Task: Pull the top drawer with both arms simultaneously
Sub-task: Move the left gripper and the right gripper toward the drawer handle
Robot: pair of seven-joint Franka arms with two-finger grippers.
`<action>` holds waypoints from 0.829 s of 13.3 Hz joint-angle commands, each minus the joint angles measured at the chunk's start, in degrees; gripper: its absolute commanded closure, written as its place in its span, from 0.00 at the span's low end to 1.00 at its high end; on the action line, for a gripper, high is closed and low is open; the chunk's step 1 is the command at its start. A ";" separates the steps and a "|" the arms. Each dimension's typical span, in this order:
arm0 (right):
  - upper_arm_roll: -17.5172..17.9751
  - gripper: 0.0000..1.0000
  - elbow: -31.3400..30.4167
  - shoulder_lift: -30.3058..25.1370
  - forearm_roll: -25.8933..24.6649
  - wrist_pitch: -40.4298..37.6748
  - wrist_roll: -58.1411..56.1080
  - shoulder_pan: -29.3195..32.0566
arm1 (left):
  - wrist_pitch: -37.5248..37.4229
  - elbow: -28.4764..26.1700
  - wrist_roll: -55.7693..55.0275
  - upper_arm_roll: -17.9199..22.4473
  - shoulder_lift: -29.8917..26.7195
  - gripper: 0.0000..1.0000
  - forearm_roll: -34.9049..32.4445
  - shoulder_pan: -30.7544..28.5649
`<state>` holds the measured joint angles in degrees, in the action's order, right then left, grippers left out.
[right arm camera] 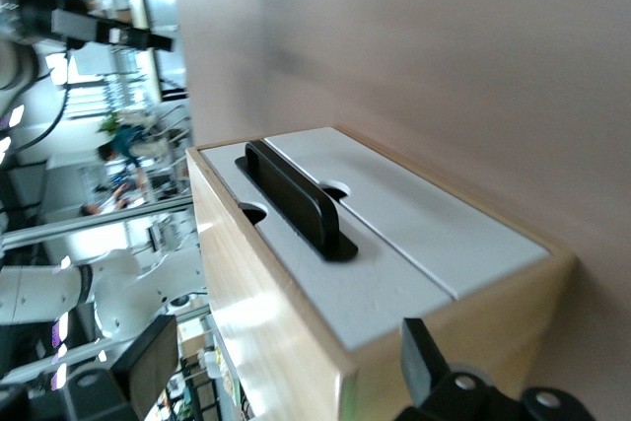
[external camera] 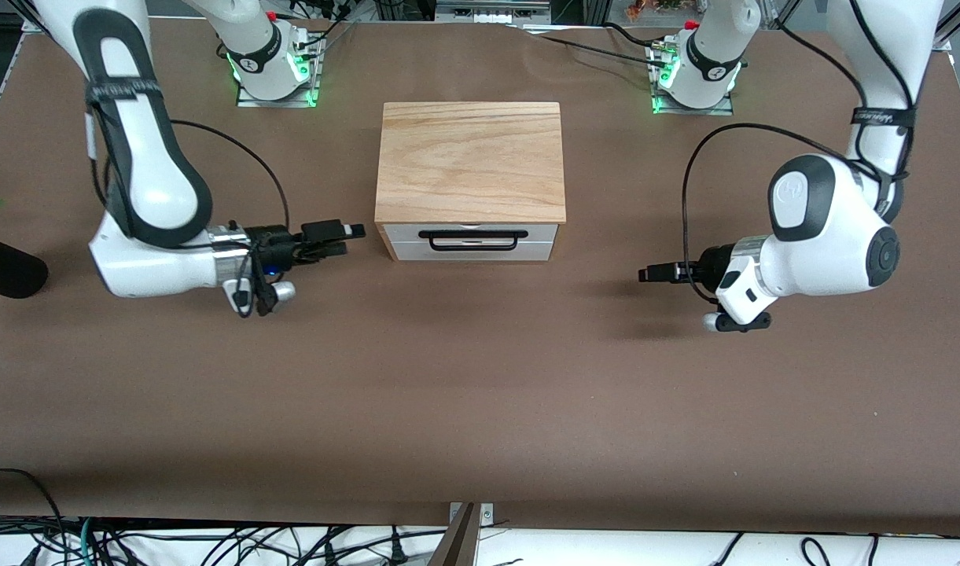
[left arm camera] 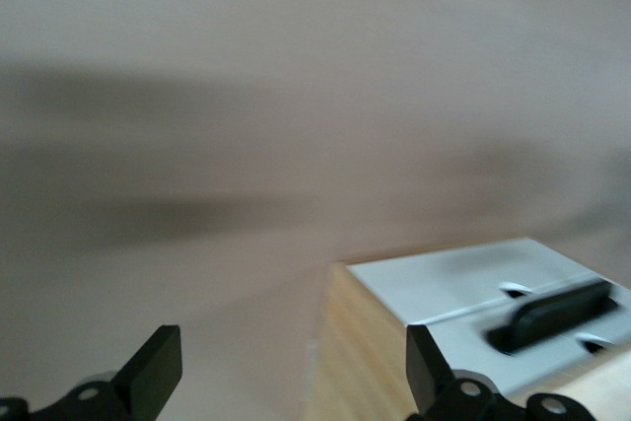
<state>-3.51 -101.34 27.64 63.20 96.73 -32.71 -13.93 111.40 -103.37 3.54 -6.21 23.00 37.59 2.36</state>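
Note:
The top drawer (external camera: 472, 233) is shut in the oak-topped cabinet (external camera: 470, 161), its white front and black bar handle (external camera: 470, 245) facing the front camera. My right gripper (external camera: 350, 240) is open and empty, high over the table beside the cabinet toward the right arm's end, pointing at it. Its wrist view shows the gripper (right arm camera: 286, 367), the drawer front (right arm camera: 365, 293) and the handle (right arm camera: 291, 199). My left gripper (external camera: 645, 273) is open and empty, high over the table toward the left arm's end, well apart from the cabinet. Its wrist view shows the gripper (left arm camera: 293, 372), the drawer front (left arm camera: 468, 337) and the handle (left arm camera: 552, 315).
A second white drawer front (external camera: 472, 251) sits below the top one. The brown table (external camera: 480, 393) lies bare around the cabinet. A dark object (external camera: 8, 267) lies at the table's edge at the right arm's end. Cables hang along the edge nearest the front camera.

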 commanded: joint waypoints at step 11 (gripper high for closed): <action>0.43 0.37 -8.87 10.95 35.15 -1.19 -30.74 -6.54 | -3.11 -2.97 47.16 -2.31 15.14 0.00 53.28 7.30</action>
<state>-3.00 -108.00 39.69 96.78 96.40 -62.08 -20.66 110.00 -106.19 47.14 -7.71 37.93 87.84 9.94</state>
